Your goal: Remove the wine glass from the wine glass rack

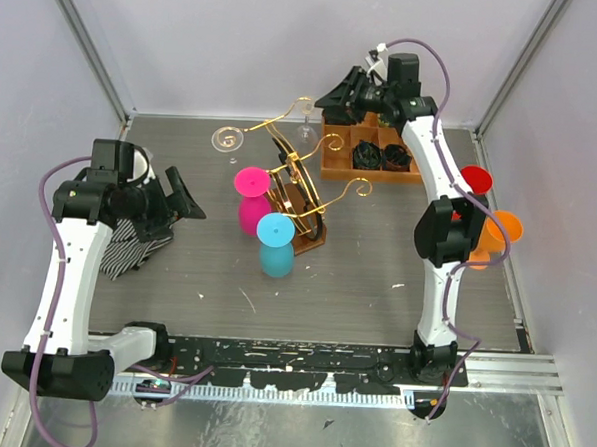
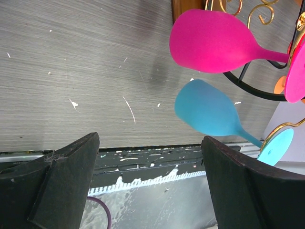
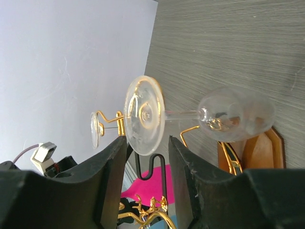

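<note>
The gold wire wine glass rack [image 1: 296,183] stands mid-table on its brown wooden base [image 1: 310,239]. A clear wine glass [image 1: 305,131] hangs on its far arm, and a second clear one [image 1: 226,138] hangs to the left. A pink glass [image 1: 250,196] and a blue glass [image 1: 275,244] hang on the near side. My right gripper [image 1: 332,95] is partly open and closing, close behind the near clear glass. In the right wrist view that glass's foot [image 3: 144,114] sits just ahead of the partly open gripper [image 3: 147,148], between the fingertips but apart from them. My left gripper [image 1: 187,200] is open and empty, left of the pink glass [image 2: 214,40] and the blue glass [image 2: 207,109].
An orange-brown wooden compartment tray [image 1: 334,155] with dark items stands right of the rack at the back. A red cup [image 1: 475,180] and an orange cup [image 1: 503,229] sit by the right wall. A striped cloth [image 1: 125,249] lies under the left arm.
</note>
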